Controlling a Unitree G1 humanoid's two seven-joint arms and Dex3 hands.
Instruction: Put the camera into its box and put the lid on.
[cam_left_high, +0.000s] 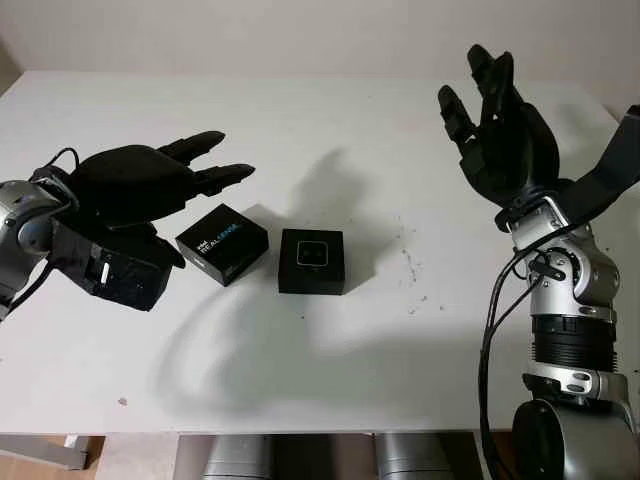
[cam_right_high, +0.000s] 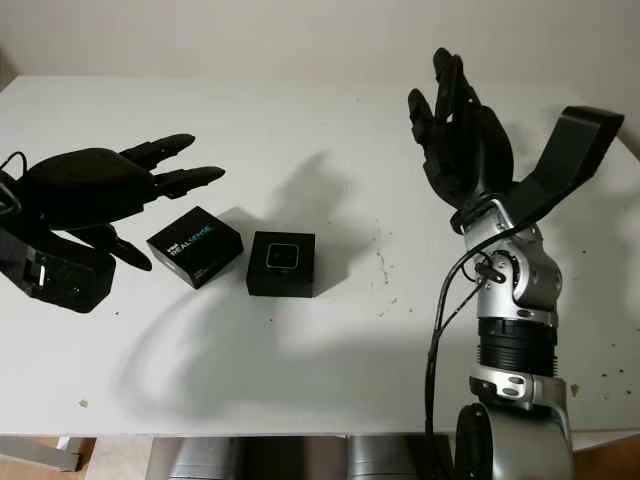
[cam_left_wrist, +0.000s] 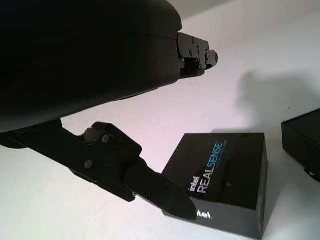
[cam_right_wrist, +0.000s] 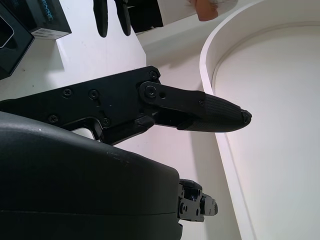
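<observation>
Nearest item: right arm's silver jointed forearm, rising from the front edge of the white tabletop (cam_left_high: 300, 120), carrying the black three-fingered right hand (cam_left_high: 500, 125). That hand is raised well to the right of the open box, fingers extended, holding nothing; it looks parked clear of the work.

Landmark: small black square open box (cam_left_high: 311, 261), sitting mid-tabletop. A grey-faced square object, apparently the camera (cam_left_high: 311, 254), lies inside it.

Lid: black rectangular cardboard lid printed "Intel RealSense" (cam_left_high: 222, 243), flat on the tabletop just left of the open box, turned at an angle to it, a narrow gap between them.

Black three-fingered left hand (cam_left_high: 135, 185): hovers left of the open box, above and beside the lid, fingers (cam_left_wrist: 150, 182) extended and grasping nothing, one tip close over the lid's near corner. Judged purpose: positioned to pick up the lid, the closing step not yet done.
</observation>
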